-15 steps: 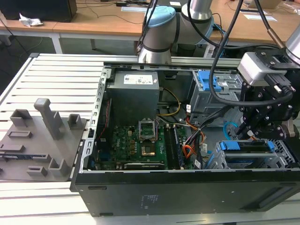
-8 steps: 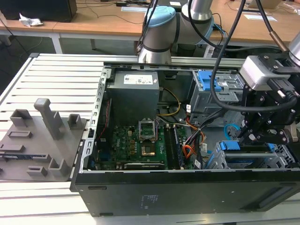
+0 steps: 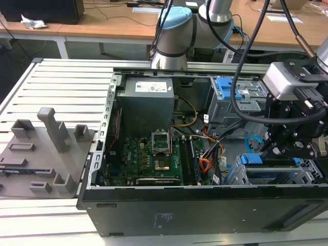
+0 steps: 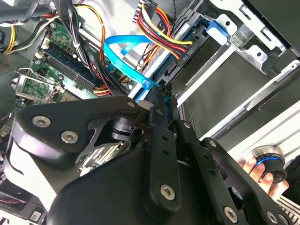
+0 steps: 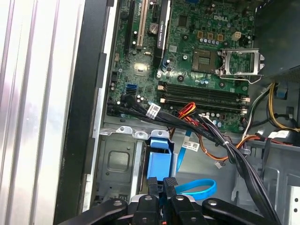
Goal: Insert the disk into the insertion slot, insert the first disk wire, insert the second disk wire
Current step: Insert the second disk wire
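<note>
The hand [image 5: 161, 183] hangs over the insertion slot [image 3: 307, 171] at the case's 4 o'clock corner in the exterior view, clenched on the plug end of the first disk [image 5: 159, 165] wire, judged a grip for plugging it into the disk. The second disk wire [image 4: 123, 58] loops just beside, at 12 o'clock of the fingertips in the second wrist view, unplugged. The first disk wire [image 5: 234, 143] lies between the fingers.
</note>
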### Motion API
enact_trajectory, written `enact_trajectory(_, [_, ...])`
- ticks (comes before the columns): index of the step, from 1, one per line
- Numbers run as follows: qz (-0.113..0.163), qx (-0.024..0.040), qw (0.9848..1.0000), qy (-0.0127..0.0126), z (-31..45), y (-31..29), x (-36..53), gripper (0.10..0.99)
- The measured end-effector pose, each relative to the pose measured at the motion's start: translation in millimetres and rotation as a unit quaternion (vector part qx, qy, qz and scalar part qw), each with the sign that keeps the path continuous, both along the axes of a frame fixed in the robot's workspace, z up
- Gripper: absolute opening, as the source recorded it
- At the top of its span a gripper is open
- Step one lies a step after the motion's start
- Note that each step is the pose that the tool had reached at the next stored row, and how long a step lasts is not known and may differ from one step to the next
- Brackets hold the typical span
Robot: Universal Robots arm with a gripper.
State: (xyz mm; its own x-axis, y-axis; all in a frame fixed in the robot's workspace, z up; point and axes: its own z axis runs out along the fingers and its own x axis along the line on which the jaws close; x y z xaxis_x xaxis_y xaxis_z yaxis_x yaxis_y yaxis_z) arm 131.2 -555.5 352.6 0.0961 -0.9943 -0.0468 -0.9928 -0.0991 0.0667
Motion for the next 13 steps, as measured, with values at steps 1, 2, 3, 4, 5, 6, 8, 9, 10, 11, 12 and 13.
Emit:
enact_trajectory(1, [0.000,0.0000,1.0000,0.0000,-0.3,0.0,0.2,0.165])
enact_trajectory(2, [0.000,0.0000,1.0000,0.0000,-0.5,0.0,0.2,0.165])
enact_trajectory(3, [0.000,0.0000,1.0000,0.0000,-0.7,0.0,0.3,0.165])
enact_trajectory(4, [0.000,0.0000,1.0000,0.0000,-1.0,0.0,0.4,0.165])
enact_trajectory(5, [0.000,0.0000,1.0000,0.0000,-1.2,0.0,0.5,0.165])
enact_trajectory(6, [0.000,0.0000,1.0000,0.0000,-1.4,0.0,0.6,0.165])
enact_trajectory(8, [0.000,0.0000,1.0000,0.0000,-2.0,0.0,0.8,0.165])
enact_trajectory(9, [0.000,0.0000,1.0000,0.0000,-2.2,0.0,0.8,0.165])
enact_trajectory(10, [0.000,0.0000,1.0000,0.0000,-2.6,0.0,1.2,0.165])
enact_trajectory(11, [0.000,0.0001,1.0000,0.0000,-2.9,-0.1,1.9,0.165])
enact_trajectory(12, [0.000,0.0000,1.0000,0.0000,-3.2,-0.1,2.4,0.165])
enact_trajectory(13, [0.000,0.0000,1.0000,0.0000,-3.8,-0.1,3.7,0.165])
